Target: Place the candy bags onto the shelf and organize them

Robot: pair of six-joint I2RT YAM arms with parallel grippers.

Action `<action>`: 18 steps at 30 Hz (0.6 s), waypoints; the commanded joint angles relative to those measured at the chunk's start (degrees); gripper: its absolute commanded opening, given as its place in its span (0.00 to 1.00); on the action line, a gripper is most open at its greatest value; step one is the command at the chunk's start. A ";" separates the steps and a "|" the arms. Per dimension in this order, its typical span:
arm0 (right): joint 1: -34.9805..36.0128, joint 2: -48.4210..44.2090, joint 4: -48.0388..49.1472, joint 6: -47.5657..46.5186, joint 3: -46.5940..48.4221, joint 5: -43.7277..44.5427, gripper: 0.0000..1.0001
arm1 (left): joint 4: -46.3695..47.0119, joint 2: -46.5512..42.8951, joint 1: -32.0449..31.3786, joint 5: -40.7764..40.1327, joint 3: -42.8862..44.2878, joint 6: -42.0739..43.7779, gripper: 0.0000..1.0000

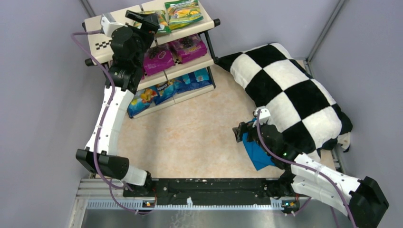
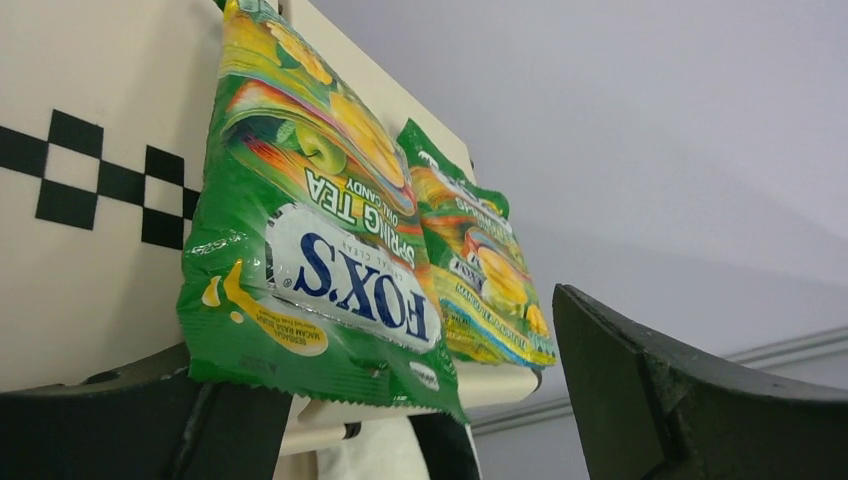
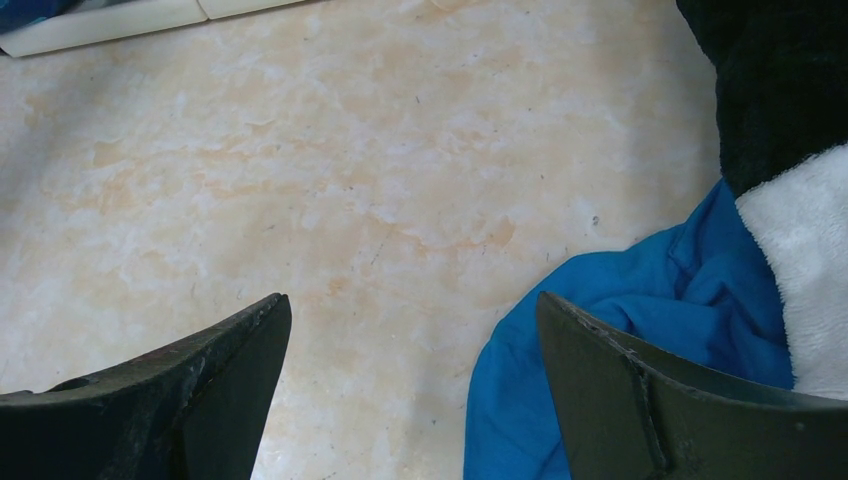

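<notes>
Looking down from the top camera: finds the left gripper (image 1: 142,19) over the top tier of the shelf (image 1: 97,45), above the left one of two green-yellow candy bags (image 1: 183,12) lying side by side there. Shows two magenta-purple candy bags (image 1: 189,46) flat on the middle tier and several blue candy bags (image 1: 195,78) in a row on the bottom tier. Puts the right gripper (image 1: 240,132) low over the desk (image 1: 190,133), well apart from the shelf, just beside a blue cloth (image 1: 259,154) and near the edge of a checkered pillow (image 1: 285,90).

Switching to the left wrist: shows both dark fingers (image 2: 640,380) spread wide, clamping nothing. Shows the nearer green-yellow bag, marked FOX'S, lying on the cream top panel ahead of them, its near edge close above the left-hand finger; cannot tell whether touching. Places the second green-yellow bag just beside it, farther along.

Moving to the right wrist: shows the fingers (image 3: 200,380) standing wide with bare desk and part of the blue cloth between them. Shows the blue cloth crumpled at the right-hand finger, tucked against the pillow's black and white plush. Catches the cream edge of the shelf's bottom tier at the top left corner.
</notes>
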 commanded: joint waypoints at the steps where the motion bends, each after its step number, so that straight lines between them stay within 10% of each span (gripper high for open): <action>1: -0.26 -0.03 2.33 0.58 0.37 -0.10 0.91 | 0.15 -4.08 0.12 4.58 -2.33 4.08 0.98; 18: -0.28 0.03 -2.47 1.18 4.29 -1.65 0.92 | -2.03 -30.74 0.12 25.86 -22.55 12.08 0.99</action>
